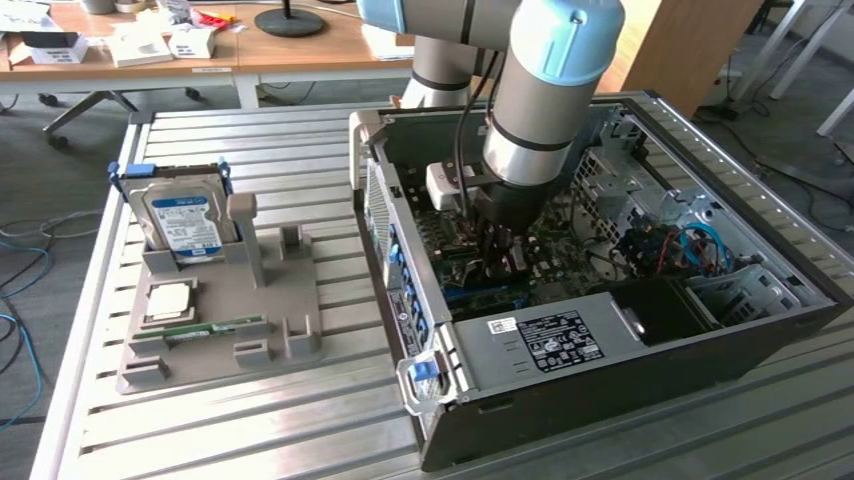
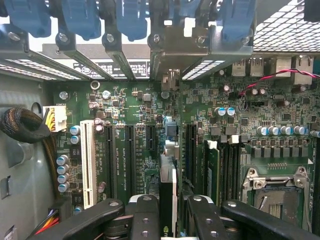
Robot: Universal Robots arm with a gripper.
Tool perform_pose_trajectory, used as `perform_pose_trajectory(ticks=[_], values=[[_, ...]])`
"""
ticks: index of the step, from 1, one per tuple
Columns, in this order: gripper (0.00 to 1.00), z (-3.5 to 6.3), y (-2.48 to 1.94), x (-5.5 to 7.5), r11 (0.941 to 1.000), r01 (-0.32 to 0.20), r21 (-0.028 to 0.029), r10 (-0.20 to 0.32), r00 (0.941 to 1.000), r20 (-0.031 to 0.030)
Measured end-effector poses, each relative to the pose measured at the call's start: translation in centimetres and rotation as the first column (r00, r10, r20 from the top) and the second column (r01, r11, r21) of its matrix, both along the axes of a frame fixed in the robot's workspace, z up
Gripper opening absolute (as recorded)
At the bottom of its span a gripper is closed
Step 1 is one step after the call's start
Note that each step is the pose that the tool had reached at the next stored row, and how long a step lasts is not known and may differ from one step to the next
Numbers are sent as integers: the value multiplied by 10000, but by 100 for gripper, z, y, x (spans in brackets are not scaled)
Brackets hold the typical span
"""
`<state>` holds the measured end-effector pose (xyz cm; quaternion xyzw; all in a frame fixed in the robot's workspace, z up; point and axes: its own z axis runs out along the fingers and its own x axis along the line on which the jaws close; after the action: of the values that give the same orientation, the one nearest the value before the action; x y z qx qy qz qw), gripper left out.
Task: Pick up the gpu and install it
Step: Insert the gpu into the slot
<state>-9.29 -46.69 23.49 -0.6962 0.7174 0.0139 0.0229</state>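
Observation:
The gpu (image 2: 168, 192) appears edge-on as a thin dark card with a pale edge, standing upright over the green motherboard (image 2: 135, 100) between the black expansion slots. Its metal bracket (image 2: 172, 55) reaches up to the case's rear slot openings. My gripper (image 2: 167, 217) is shut on the card, one black finger (image 2: 145, 212) on each side. In the exterior view, my gripper (image 1: 501, 245) is deep inside the open computer case (image 1: 627, 400), low over the motherboard. Whether the card sits fully in its slot I cannot tell.
On the table at the exterior view's left, a grey holder (image 1: 254, 345) carries a silver hard drive (image 1: 187, 225), a square chip (image 1: 171, 300) and a green memory stick (image 1: 214, 328). Near the card are a white slot (image 2: 87, 165), memory modules (image 2: 212, 170), the processor socket (image 2: 275, 195) and blue latches (image 2: 132, 20).

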Motion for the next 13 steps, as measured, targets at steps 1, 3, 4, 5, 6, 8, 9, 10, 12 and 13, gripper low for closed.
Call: perform_pose_trajectory(ticks=[1, 3, 4, 5, 6, 8, 9, 10, 12, 13], values=[[26, 0, 0, 0, 10000, 0, 0, 0, 10000, 0], [26, 0, 0, 0, 10000, 0, 1, 0, 10000, 0], [26, 0, 0, 0, 10000, 0, 1, 0, 10000, 0], [26, 0, 0, 0, 10000, 0, 6, 0, 10000, 1], [26, 0, 0, 0, 10000, 0, 14, -1, 10000, 4], [26, 0, -1, 0, 10000, 2, 37, -2, 10000, 10], [26, 0, 0, 0, 10000, 2, 47, -2, 10000, 11], [26, 0, -1, 1, 10000, 1, 57, -1, 10000, 12], [26, 0, -1, 1, 10000, 1, 76, -2, 10000, 16], [26, 0, -1, 1, 10000, 2, 83, -2, 10000, 19]])
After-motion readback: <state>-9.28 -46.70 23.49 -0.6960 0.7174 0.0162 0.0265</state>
